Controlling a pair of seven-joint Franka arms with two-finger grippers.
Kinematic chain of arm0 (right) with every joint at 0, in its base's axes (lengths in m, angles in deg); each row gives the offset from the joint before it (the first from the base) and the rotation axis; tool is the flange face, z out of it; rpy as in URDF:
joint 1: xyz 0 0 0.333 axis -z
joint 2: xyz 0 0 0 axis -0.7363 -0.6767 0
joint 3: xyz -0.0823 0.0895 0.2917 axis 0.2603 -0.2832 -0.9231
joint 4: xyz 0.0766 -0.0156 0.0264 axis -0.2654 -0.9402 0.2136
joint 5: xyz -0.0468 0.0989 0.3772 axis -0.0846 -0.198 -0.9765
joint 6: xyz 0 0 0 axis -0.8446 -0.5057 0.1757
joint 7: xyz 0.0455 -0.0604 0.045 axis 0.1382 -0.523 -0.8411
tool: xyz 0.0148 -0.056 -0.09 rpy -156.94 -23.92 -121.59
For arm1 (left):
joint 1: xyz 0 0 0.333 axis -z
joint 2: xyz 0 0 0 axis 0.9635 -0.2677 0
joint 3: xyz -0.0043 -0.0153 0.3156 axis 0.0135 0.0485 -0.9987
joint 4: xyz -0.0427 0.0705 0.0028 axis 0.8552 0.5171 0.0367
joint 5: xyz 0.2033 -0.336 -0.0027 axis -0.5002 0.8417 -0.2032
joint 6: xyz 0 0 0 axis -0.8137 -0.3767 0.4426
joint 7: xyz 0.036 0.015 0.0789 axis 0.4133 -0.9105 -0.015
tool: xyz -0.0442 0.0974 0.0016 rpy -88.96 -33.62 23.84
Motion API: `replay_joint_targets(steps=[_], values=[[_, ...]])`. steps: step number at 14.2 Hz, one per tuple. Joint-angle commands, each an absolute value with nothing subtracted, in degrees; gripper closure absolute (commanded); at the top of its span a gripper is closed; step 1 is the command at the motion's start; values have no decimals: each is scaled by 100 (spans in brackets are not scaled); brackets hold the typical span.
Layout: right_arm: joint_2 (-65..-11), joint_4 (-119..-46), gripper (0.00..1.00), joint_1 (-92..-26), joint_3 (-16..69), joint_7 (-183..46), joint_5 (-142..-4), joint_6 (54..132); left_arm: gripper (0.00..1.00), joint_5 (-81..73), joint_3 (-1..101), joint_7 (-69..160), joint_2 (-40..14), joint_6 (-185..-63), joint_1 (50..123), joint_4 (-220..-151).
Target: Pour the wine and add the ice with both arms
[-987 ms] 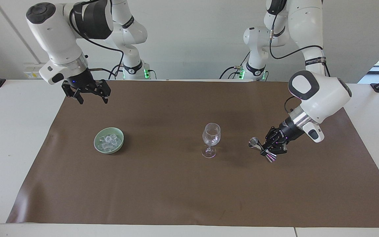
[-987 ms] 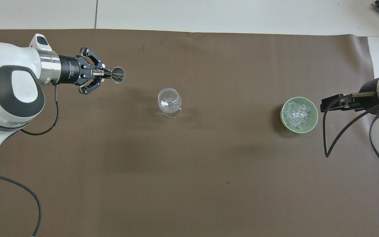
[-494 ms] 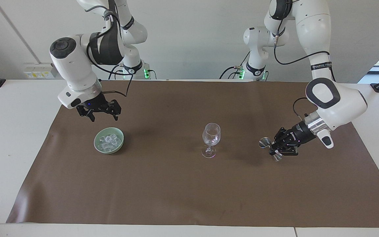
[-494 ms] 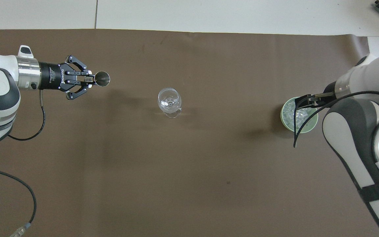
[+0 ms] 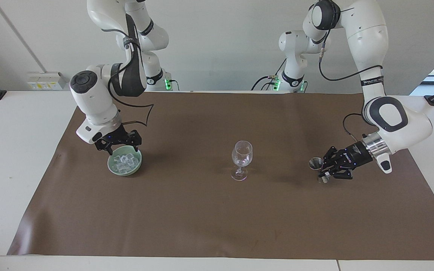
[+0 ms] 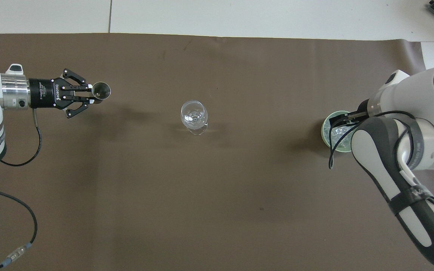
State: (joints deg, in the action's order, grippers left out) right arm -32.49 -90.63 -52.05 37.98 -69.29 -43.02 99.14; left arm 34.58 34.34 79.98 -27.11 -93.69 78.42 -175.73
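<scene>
Moved: right gripper (image 5: 118,147), open, down to green bowl's (image 5: 110,168) ice (image 5: 126,161) | left gripper (image 5: 324,170) clamps steel jigger (image 5: 315,163) | stemmed glass (image 5: 242,159): ice pending.

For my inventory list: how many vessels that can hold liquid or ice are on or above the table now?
3: a green bowl of ice under the right gripper; a wine glass mid-mat; a metal jigger held by the left gripper. None seems hidden.

Two high opposed views, shared table (image 5: 21,158)
</scene>
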Motion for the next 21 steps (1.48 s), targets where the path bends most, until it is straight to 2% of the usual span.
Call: replay_joint_targets(steps=[1, 9, 12, 13, 21], values=[[-3299, -9268, 0, -5041, 3760, -7243, -4050, 10172, 100, 3829, 3293, 7730, -2872, -8957, 7668, -17569], [-3335, -9760, 1, -4987, 3751, -7271, -3988, 10611, 100, 4664, 3205, 7659, -3478, -8183, 6921, -17552], [-3352, -9769, 25, -4987, 3760, -7279, -3988, 10638, 100, 4963, 3205, 7712, -3654, -7998, 6701, -17552], [-3352, -9769, 30, -4987, 3760, -7279, -3988, 10638, 100, 5042, 3205, 7712, -3724, -7955, 6587, -17552], [-3431, -9769, 36, -4987, 3760, -7261, -3988, 10726, 100, 5474, 3213, 7941, -4094, -7559, 6199, -17560]])
